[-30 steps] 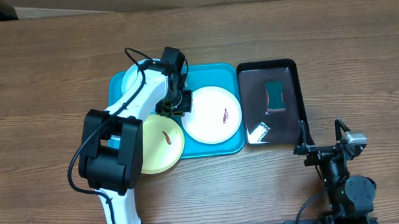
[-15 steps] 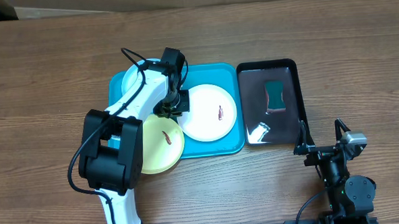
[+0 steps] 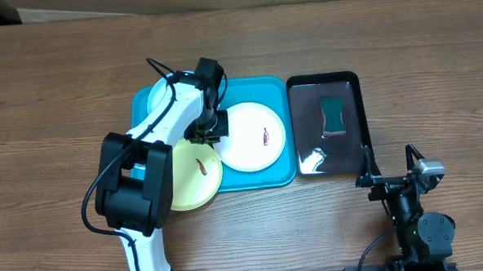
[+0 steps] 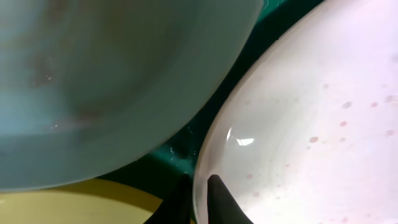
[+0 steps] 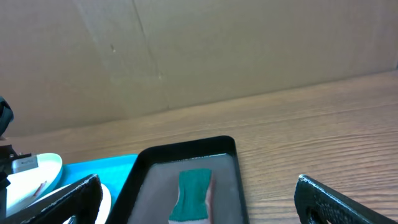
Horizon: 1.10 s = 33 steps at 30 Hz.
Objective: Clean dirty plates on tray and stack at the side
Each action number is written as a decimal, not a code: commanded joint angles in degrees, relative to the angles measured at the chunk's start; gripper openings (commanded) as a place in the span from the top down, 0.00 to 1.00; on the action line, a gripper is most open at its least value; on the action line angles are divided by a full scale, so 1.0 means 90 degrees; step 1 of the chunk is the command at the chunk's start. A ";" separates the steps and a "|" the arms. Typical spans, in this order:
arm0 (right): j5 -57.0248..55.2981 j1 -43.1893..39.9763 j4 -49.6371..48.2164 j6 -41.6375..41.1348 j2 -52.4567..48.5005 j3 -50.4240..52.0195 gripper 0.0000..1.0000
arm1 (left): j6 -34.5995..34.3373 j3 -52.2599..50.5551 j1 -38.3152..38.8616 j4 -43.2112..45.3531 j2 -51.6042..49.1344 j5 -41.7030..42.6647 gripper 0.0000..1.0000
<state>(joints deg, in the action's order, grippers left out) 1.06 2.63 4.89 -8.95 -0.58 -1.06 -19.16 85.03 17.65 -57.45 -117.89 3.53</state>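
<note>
L jaws nearly closed, pinching rim of white plate [image 3: 254, 136], which lies on turquoise tray [image 3: 256, 90]. R jaws wide open, empty. Cyan plate [image 3: 160, 94]: tray's far-left corner; yellow-green plate [image 3: 196, 174] overhangs near-left edge onto desk [image 3: 59, 78].

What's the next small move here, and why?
Probably bring the right gripper down toward the teal sponge in the black tray. Its jaws stand open and hold nothing, the white plate bears a brown smear, and the left gripper pinches that plate's rim.
</note>
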 commanded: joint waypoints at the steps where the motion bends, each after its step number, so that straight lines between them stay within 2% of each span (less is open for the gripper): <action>1: -0.0066 -0.0012 -0.0066 0.0019 0.0046 0.0066 0.00 | 0.0090 0.0209 0.0017 -0.0022 0.0063 0.0104 0.85; 14: 0.0010 -0.0012 -0.0002 -0.0117 0.0015 0.0056 0.00 | 0.0151 0.0204 -0.0002 -0.0019 0.0063 0.0090 0.87; 18: -0.0051 -0.0015 0.0418 -0.0369 0.0015 -0.0274 0.00 | 0.0153 0.0189 0.0002 -0.0022 0.0063 0.0087 0.88; 23: -0.0393 -0.0015 0.1535 -0.0432 -0.0318 -0.1608 0.00 | 0.0153 0.0189 0.0002 -0.0022 0.0063 0.0083 0.88; 25: -0.0500 -0.0015 0.1933 -0.0801 -0.0670 -0.2164 0.00 | 0.0153 0.0189 0.0002 -0.0022 0.0063 0.0085 0.87; 30: -0.0488 -0.0015 0.2574 -0.1013 -0.2178 -0.3538 0.00 | 0.0151 0.0187 0.0002 -0.0022 0.0063 0.0085 0.87; 33: -0.0364 -0.0012 0.3395 -0.1010 -0.3504 -0.4721 0.00 | 0.0153 0.0187 0.0002 -0.0027 0.0063 0.0083 0.86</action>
<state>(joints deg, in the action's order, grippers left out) -2.31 2.61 31.51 -16.75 -23.05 -35.31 -18.92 85.58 17.65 -57.60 -117.89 4.03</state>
